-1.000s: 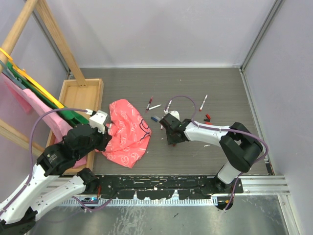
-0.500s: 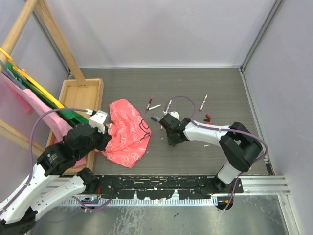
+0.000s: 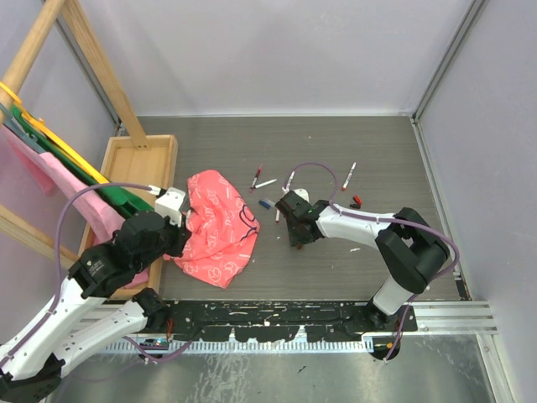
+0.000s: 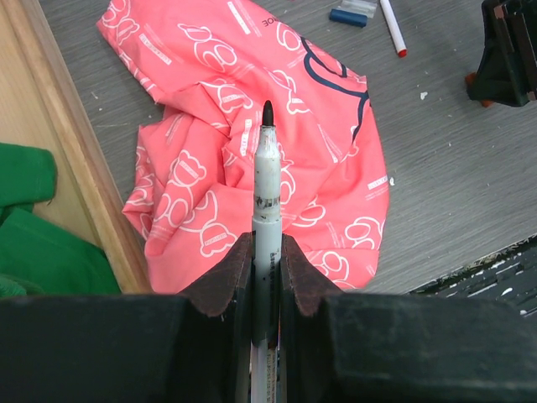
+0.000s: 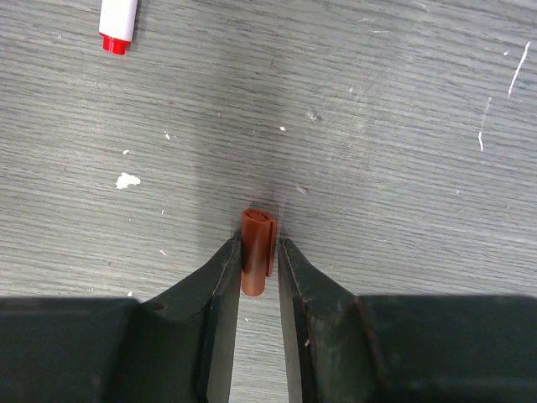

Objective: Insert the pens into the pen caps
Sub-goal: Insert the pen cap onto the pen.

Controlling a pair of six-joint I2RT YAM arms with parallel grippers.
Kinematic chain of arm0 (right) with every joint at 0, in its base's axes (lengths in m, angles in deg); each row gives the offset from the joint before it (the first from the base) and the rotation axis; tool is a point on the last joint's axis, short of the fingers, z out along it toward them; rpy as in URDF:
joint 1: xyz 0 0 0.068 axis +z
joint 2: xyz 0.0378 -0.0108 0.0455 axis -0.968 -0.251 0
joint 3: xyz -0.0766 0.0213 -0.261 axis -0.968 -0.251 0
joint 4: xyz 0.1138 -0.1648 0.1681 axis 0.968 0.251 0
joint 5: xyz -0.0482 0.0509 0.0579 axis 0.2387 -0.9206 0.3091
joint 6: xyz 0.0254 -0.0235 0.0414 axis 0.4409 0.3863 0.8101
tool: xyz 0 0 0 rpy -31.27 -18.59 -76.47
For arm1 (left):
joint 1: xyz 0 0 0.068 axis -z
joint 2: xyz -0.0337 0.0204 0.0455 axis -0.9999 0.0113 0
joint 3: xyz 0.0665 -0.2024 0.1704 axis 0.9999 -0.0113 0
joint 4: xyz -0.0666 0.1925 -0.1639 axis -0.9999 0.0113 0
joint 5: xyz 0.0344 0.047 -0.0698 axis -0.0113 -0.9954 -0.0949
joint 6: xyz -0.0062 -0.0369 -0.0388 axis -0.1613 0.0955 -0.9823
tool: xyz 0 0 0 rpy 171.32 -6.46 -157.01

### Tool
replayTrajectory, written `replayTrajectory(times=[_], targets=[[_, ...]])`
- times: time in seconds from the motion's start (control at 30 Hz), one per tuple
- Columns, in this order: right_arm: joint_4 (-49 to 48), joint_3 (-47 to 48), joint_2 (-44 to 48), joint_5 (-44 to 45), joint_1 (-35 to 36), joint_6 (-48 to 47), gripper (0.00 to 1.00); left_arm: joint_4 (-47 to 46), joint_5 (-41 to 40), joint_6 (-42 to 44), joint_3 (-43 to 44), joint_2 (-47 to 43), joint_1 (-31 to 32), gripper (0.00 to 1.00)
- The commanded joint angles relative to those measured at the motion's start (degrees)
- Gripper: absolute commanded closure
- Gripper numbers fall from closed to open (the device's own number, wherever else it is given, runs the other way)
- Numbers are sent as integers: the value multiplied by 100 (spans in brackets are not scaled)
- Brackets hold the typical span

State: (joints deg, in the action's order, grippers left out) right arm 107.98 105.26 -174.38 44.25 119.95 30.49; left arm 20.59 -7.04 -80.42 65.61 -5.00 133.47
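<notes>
Jaws of the left gripper (image 4: 267,252) are clamped on a pen (image 4: 267,176), whose dark tip is pointed forward above the cloth (image 4: 201,193). Those of the right gripper (image 5: 258,245) are part open around a cap (image 5: 258,225), which lies on the table (image 5: 403,126), not yet pinched, well apart from the pen. Only the pen appears gripped, so closing on the cap is judged to be next, then mating: the cap must be lifted, its open end turned to the tip, and the two axes lined up closely. The pen is a slim white cylinder with worn print. The cap is a short red-brown plastic tube with a clip. The cloth is soft and crumpled.
</notes>
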Motion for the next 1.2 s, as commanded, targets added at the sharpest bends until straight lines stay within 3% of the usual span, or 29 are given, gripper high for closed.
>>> replayTrajectory(times=[0.0,0.37,0.63,0.87,1.17], targets=[[106,-44,-233,97,-55,-182,69,-292,-80,-114,126,30,-19,100],[25,-96,-304,42,-55,-238,69,-251,158,-251,266,133,-23,100],[16,-136,-160,39,-61,-231,80,-407,435,-488,139,189,-18,100],[-186,-232,770,43,-131,-236,98,-853,737,-518,-65,99,-23,100],[-977,-395,2607,-698,-127,-271,100,-1504,1458,-415,-150,132,-18,100]])
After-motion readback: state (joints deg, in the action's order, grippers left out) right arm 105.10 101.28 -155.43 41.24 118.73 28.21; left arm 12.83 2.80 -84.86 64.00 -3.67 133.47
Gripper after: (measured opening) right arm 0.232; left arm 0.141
